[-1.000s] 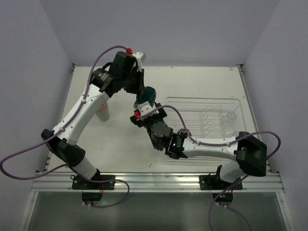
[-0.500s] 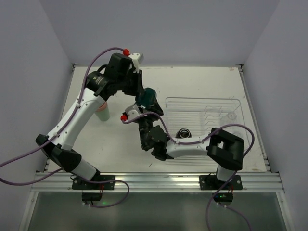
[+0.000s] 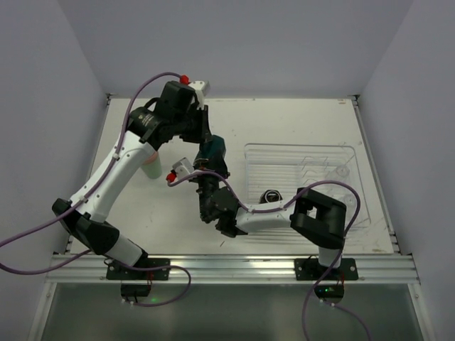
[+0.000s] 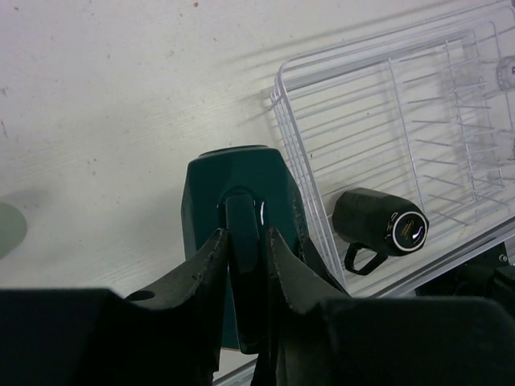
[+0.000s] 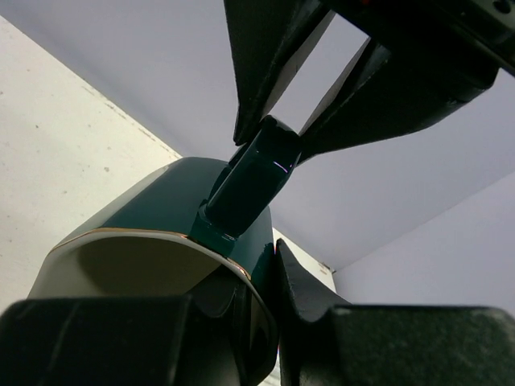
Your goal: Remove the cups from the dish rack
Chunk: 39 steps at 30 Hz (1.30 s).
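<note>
Mug (image 4: 233, 193), dark teal and glossy with a thin gold rim, sits just left of the dish rack (image 3: 298, 147), over the table (image 3: 284, 117). The left pincer (image 4: 244, 241) clamps its handle; the right pincer (image 5: 257, 277) is clamped on its rim. Counted: one such mug, one black mug (image 4: 374, 223) upside down inside the rack, one clear glass (image 3: 343, 170) at the rack's far right, and one pale green tumbler (image 3: 151, 167) well left of the rack.

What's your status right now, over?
Left gripper pinching teal mug by its handle. Right gripper shut on its rim. Black mug upside down in rack. Nothing seen blocking.
</note>
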### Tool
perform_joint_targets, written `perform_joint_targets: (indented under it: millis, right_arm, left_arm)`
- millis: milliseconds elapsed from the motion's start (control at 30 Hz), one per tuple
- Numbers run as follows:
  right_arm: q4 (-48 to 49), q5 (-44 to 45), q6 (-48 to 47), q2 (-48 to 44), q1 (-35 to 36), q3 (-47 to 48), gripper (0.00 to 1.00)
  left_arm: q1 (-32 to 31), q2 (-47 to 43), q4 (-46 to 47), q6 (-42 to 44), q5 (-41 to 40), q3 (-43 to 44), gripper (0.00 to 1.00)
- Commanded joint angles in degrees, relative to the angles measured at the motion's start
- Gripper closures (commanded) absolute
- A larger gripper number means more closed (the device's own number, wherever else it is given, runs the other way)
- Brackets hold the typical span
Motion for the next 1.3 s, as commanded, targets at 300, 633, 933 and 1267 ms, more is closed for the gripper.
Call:
perform_joint_targets:
  millis: [300, 633, 933, 1267]
  right_arm:
    - [-15.54, -0.05, 32.99, -19.63, 1.15, -4.34, 1.0]
    - [-82.95, -16.3, 87.41, -30.8, -4.39, 6.73, 1.0]
    - [-98.5, -34.04, 94.89, -27.91, -11.5, 18.03, 1.0]
    - [-114.17, -55.24, 92.7, 1.62, -18.63, 51.19, 1.0]
  left_arm:
    - [0.19, -5.33, 5.02, 0.19, -7.2, 7.83, 0.0]
    - [0.28, -20.6, 14.31, -3.32, -14.69, -9.5, 0.02]
    - [0.19, -33.62, 13.27, -5.17, -31.11, -19.49, 0.11]
    - [0.28, -46.71, 21.96, -3.76, -42.63, -28.53, 0.25]
